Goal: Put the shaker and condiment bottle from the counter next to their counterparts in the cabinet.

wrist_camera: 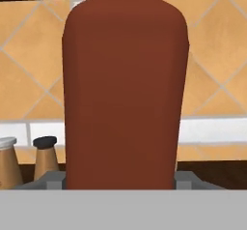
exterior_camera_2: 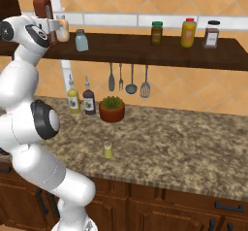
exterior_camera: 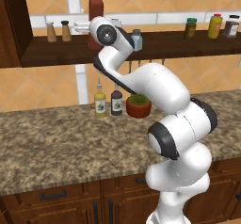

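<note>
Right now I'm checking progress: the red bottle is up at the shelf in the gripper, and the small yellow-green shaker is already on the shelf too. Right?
Not quite. The red bottle is at the shelf in the gripper, but the yellow-green shaker stands on the counter, as the right base view shows.

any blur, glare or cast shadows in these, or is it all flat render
Left base view: flat, even light, mild softness, no glare on the red bottle. Right base view: the shaker on the counter casts hardly any shadow. Hand view: the bottle looms close, a plain brown-red mass without highlights, edges slightly soft.
</note>
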Controlling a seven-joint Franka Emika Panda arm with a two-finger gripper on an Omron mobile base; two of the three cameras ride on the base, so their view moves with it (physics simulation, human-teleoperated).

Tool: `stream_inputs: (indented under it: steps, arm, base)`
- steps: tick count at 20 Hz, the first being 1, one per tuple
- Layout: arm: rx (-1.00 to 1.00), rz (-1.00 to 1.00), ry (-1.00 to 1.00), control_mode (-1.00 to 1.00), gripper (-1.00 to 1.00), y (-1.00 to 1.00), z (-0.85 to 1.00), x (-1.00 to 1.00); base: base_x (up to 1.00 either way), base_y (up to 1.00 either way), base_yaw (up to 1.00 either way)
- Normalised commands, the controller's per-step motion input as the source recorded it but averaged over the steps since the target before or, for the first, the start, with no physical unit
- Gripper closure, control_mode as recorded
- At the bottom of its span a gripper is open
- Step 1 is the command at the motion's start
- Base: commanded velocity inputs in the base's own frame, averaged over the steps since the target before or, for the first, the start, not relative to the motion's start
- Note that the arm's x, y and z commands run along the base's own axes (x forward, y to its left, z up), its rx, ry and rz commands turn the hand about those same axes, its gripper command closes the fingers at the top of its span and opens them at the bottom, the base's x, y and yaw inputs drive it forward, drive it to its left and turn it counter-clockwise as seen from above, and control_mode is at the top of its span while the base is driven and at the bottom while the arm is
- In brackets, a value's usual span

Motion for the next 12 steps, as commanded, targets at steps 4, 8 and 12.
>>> stream_inputs:
  steps: [4, 8, 12]
  arm:
    - [0.0, 0.0, 0.0, -1.0, 1.0, 0.13, -0.12, 0.33]
    - [0.0, 0.0, 0.0, -1.0, 1.0, 0.12, -0.13, 0.33]
    - [0.0, 0.0, 0.0, -1.0, 1.0, 0.07, -0.16, 0.29]
  base:
    - [0.0, 0.0, 0.0]
    - [0.0, 0.0, 0.0]
    - [0.0, 0.0, 0.0]
